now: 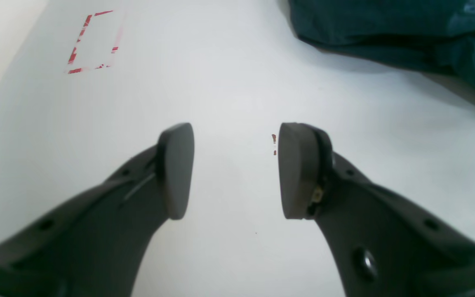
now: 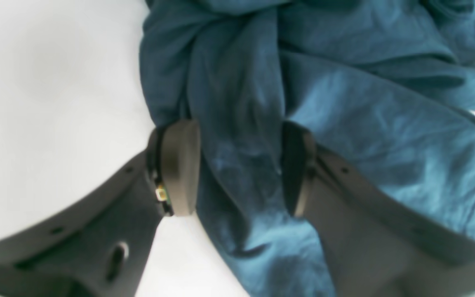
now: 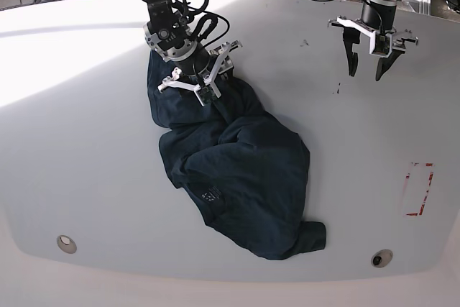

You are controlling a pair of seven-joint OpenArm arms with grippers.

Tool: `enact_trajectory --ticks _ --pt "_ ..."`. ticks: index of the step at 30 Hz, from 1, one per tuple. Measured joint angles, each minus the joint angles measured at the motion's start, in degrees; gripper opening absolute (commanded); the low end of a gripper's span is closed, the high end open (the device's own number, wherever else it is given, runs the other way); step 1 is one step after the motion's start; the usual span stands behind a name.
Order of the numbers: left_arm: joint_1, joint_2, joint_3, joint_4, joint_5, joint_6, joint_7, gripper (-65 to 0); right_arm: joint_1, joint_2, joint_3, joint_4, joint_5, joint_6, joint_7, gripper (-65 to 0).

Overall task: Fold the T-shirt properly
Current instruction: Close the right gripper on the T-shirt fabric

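On the white table (image 3: pixel 86 127), crumpled dark navy T-shirt (image 3: pixel 241 170), spread in a rumpled heap from the far left centre toward the near right, well apart from the table edges. Pale printed label (image 3: pixel 212 194) showing on the near part of the cloth. One corner lump of fabric at the near right end.

At the far end of the heap, right gripper (image 2: pixel 239 169) hovering above the cloth, a thick ridge of blue fabric lying below its two dark pads (image 2: pixel 179 173). Pads apart, above that fold, not pinching it. Left pad above the cloth's edge beside bare table, right pad over the cloth.

At the far right, left gripper (image 1: pixel 235 169) hanging above bare table, pads well apart, nothing between them. Well clear of the shirt, only a dark edge of cloth at the upper right of the left wrist view. Small red specks (image 1: pixel 274 142) on the table just beside one pad in that view.

Near the right edge, a worn red rectangle outline (image 3: pixel 418 189) marked on the tabletop, well apart from the cloth. Two round metal discs (image 3: pixel 66 242) set into the near rim, one left, one right.
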Motion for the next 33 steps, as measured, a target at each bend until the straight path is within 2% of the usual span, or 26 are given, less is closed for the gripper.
enact_trajectory --ticks 9,33 --pt "-0.35 -0.04 -0.46 0.31 -0.17 0.13 -0.11 -34.0 -0.37 1.22 0.33 0.00 -0.37 0.07 -0.50 -32.0" --pt "-0.83 -0.09 -0.72 0.17 -0.09 0.11 -0.15 -34.3 1.07 0.59 -0.04 -4.50 0.02 -0.37 0.28 -31.4"
